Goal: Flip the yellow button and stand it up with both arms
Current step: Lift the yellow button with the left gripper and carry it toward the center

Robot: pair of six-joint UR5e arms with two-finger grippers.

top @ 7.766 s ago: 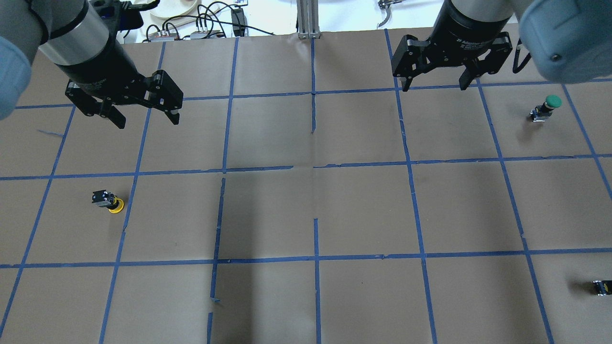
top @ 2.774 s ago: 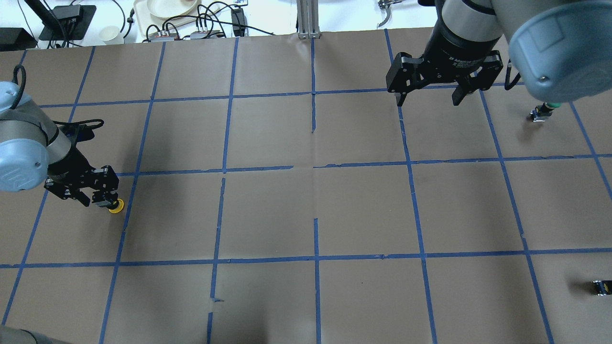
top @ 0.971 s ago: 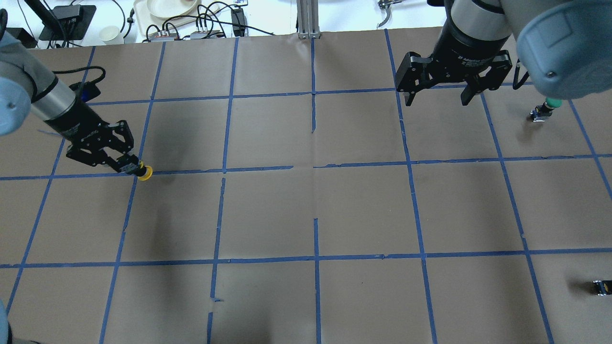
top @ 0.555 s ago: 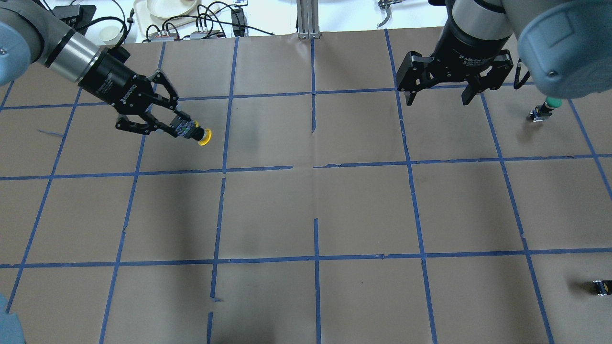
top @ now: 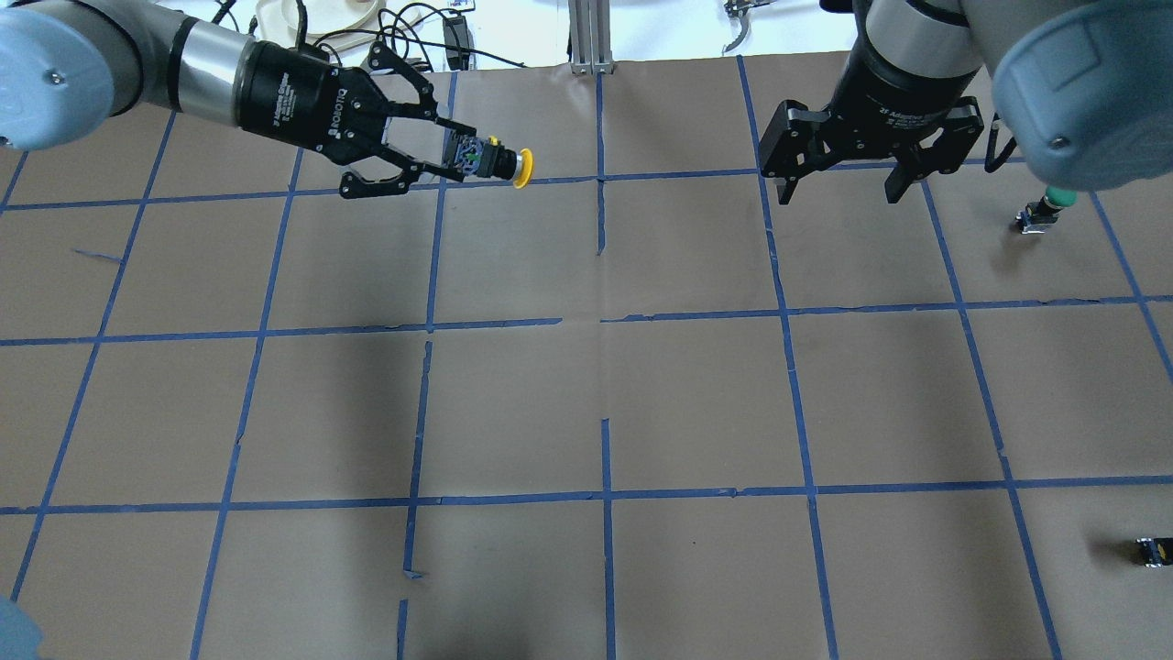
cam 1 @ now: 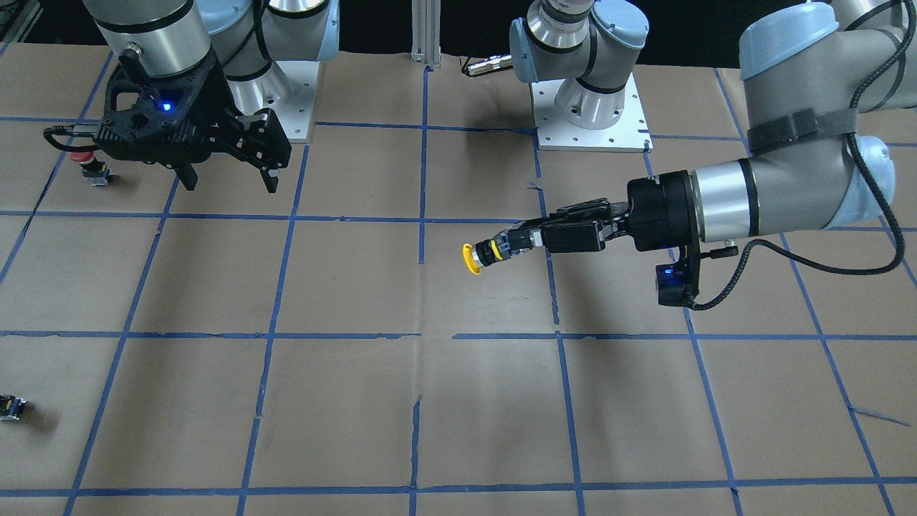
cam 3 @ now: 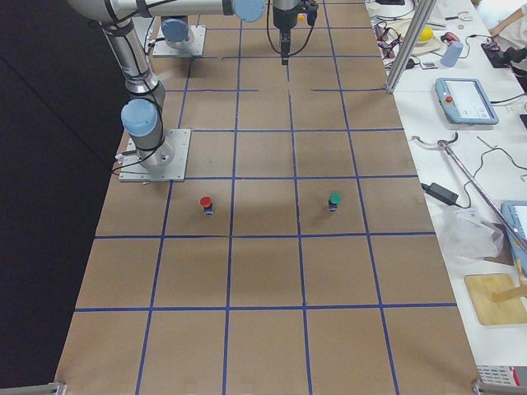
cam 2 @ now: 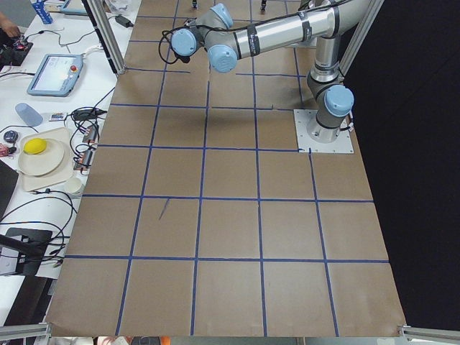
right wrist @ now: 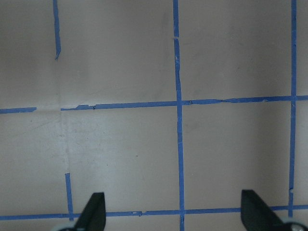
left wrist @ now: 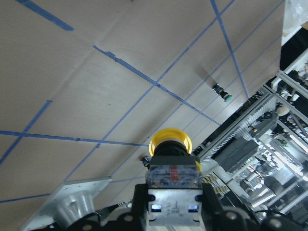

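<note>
My left gripper (top: 463, 161) is shut on the black-grey body of the yellow button (top: 520, 169). It holds the button in the air, lying sideways, with the yellow cap pointing toward the table's middle. The front view shows the same grip (cam 1: 510, 244), with the cap (cam 1: 470, 259) clear of the table. In the left wrist view the cap (left wrist: 170, 141) sticks out past the fingers. My right gripper (top: 838, 190) is open and empty, pointing down over the far right of the table. It also shows in the front view (cam 1: 231, 183) and in its own wrist view (right wrist: 175, 214).
A green-capped button (top: 1052, 202) stands at the far right, partly behind my right arm, and shows clearly in the right side view (cam 3: 334, 200). A red-capped button (cam 1: 87, 161) stands near the right arm's base. A small black part (top: 1153, 551) of it shows at the near right edge of the top view.
My left gripper closed on the yellow button at the left, lifted it, and carried it up and toward the table's far middle, turning it sideways. My right gripper has hardly moved.
</note>
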